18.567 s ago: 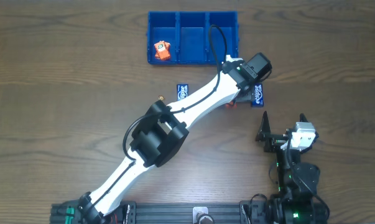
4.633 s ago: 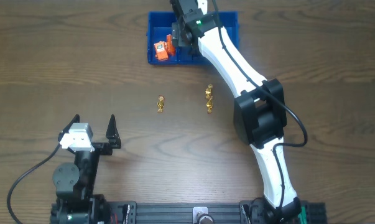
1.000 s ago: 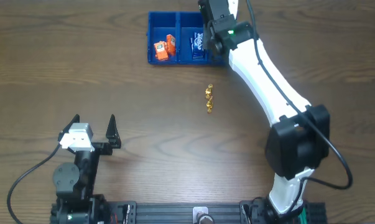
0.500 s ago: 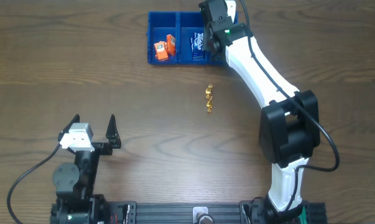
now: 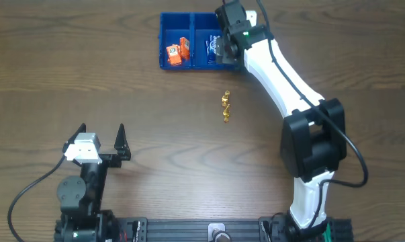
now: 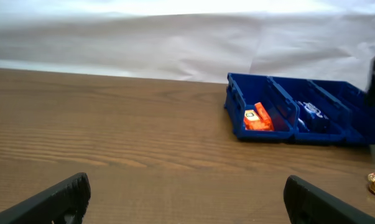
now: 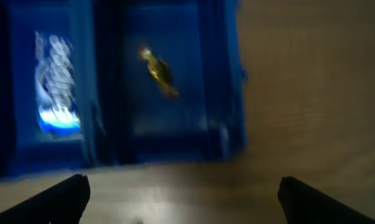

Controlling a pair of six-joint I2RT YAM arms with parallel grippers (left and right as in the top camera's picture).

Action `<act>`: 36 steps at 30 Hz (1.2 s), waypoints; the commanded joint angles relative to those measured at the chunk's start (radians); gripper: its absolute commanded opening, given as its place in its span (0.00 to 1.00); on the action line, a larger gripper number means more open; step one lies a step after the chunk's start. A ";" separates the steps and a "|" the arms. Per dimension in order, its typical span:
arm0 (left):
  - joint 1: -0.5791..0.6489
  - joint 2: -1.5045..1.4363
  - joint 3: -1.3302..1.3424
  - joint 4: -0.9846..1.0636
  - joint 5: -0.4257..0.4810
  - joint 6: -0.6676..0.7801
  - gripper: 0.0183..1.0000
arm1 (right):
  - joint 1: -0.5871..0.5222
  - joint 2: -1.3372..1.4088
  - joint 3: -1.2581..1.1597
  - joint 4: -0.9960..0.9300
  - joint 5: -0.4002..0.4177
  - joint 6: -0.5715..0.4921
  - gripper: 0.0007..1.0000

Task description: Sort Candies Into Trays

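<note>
The blue three-compartment tray (image 5: 163,40) stands at the table's far edge. Two orange candies (image 5: 176,52) lie in its left compartment and two blue candies lie in the middle one. My right gripper (image 5: 229,35) hovers over the tray's right end, open and empty. Below it, a gold candy (image 7: 157,70) lies in the right compartment beside the blue candies (image 7: 53,81). Two gold candies (image 5: 226,107) rest on the table in front of the tray. My left gripper (image 5: 101,134) stands open and empty near its base, facing the tray (image 6: 237,118) from afar.
The wooden table (image 5: 68,74) is bare around the tray and the two gold candies. The right arm's white link (image 5: 283,74) slants from the tray down to its elbow (image 5: 313,144) at the right.
Since 4.6 s ago one gold candy has left the table and a blue candy has come into the middle compartment. In the last second the right arm's elbow pulled in; its gripper stayed over the tray.
</note>
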 commanded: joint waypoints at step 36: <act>0.004 -0.006 -0.019 -0.034 0.021 0.014 1.00 | 0.168 -0.114 -0.549 0.174 -0.224 0.255 1.00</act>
